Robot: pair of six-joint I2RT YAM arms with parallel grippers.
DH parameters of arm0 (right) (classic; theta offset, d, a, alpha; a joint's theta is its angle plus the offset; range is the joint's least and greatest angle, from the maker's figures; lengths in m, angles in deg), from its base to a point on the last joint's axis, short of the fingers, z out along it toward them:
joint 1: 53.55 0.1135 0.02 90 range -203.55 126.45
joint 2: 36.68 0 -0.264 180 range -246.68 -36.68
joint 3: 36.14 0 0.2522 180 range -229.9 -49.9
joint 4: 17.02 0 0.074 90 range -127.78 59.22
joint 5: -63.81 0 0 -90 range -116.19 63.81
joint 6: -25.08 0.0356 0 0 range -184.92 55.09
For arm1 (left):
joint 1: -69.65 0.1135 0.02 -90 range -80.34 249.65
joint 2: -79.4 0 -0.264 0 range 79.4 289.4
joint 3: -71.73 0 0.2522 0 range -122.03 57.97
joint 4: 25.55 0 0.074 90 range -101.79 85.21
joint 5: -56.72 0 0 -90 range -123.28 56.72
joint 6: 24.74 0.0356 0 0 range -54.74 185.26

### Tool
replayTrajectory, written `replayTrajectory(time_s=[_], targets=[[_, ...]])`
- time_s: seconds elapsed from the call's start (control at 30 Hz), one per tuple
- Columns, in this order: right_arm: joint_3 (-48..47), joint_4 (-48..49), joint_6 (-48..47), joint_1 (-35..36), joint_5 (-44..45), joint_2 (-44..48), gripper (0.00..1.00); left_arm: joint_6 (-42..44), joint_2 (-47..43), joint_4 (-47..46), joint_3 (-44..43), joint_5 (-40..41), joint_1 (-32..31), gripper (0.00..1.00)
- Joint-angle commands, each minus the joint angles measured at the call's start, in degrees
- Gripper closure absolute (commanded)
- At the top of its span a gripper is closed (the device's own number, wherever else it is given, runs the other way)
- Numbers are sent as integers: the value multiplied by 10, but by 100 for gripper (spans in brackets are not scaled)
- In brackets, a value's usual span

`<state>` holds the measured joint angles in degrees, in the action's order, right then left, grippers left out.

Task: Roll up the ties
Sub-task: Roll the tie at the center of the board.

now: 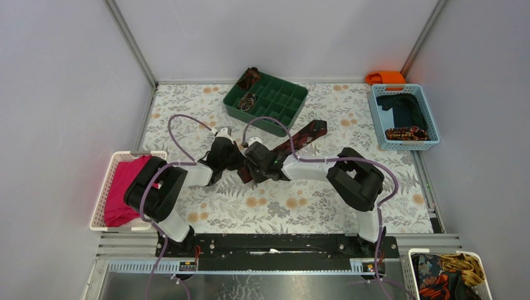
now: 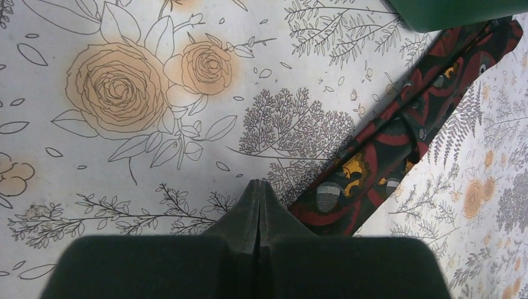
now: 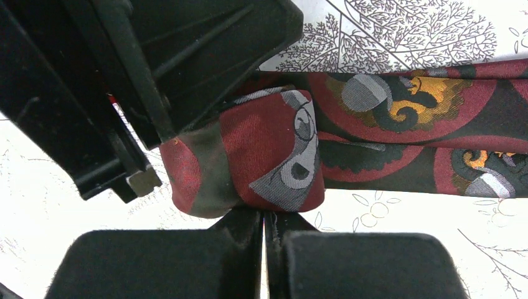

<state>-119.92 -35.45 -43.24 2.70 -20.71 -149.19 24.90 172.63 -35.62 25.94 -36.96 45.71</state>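
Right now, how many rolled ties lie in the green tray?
2: one rolled tie in the far left corner compartment of the green tray, another rolled tie nearer, along its left wall. Others may be hidden.

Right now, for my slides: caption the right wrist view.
Shut right gripper at the tie's rolled end on floral tablecloth.

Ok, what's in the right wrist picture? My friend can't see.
A dark red tie, one end rolled, lies on a flowery table at the tip of the shut right tool. The left tool sits beside the roll.
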Motion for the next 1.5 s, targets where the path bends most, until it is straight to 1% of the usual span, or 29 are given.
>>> replayTrajectory(time_s=[0.0, 0.17, 0.27, 0.3, 0.33, 0.37, 0.43, 0.47, 0.5, 0.6, 0.67, 0.7, 0.73, 0.8, 0.87, 1.0, 1.07, 1.13, 1.33, 1.47], targets=[[-1, -31, -15, 3, 23, 0, 100, 19, 9, 69, -14, 31, -1, 100], [33, -51, -21, 3, 55, 53, 97, 10, 6, 183, -65, 153, 5, 100], [42, -82, -39, 11, 101, 92, 94, -7, -40, 231, -87, 228, 7, 100], [38, -97, -47, 16, 119, 103, 91, -16, -65, 247, -91, 255, 7, 100], [33, -112, -56, 21, 137, 110, 86, -23, -100, 262, -91, 276, 7, 100], [20, -128, -64, 28, 154, 115, 83, -29, -154, 275, -90, 298, 6, 100], [-4, -155, -81, 42, 182, 113, 81, -39, -242, 302, -82, 332, 5, 100], [-18, -166, -88, 51, 199, 110, 79, -42, -289, 317, -79, 349, 5, 100], [-31, -173, -99, 61, 217, 106, 75, -45, -334, 335, -75, 359, 3, 100], [-71, -185, -133, 91, 253, 81, 60, -43, -463, 374, -65, 366, 3, 100], [-101, -192, -152, 103, 265, 56, 59, -38, -535, 401, -67, 366, 2, 99], [-123, -195, -161, 109, 271, 40, 56, -33, -558, 413, -71, 369, 2, 98], [-138, -198, -169, 116, 275, 29, 52, -31, -573, 426, -77, 375, 2, 98], [-163, -199, -188, 130, 283, 6, 46, -24, -589, 448, -91, 385, 2, 98], [-185, -194, -205, 143, 282, -16, 45, -23, -591, 460, -100, 387, 2, 98], [-228, -202, -214, 152, 282, -60, 40, -23, -576, 451, -98, 368, 2, 98], [-239, -205, -233, 151, 296, -77, 33, -20, -566, 450, -99, 366, 2, 99], [-240, -197, -240, 151, 310, -89, 28, -18, -561, 449, -99, 365, 2, 99], [-241, -180, -263, 150, 362, -119, 26, -15, -565, 441, -92, 365, 2, 100], [-248, -179, -265, 146, 359, -134, 27, -13, -563, 440, -91, 364, 2, 100]])
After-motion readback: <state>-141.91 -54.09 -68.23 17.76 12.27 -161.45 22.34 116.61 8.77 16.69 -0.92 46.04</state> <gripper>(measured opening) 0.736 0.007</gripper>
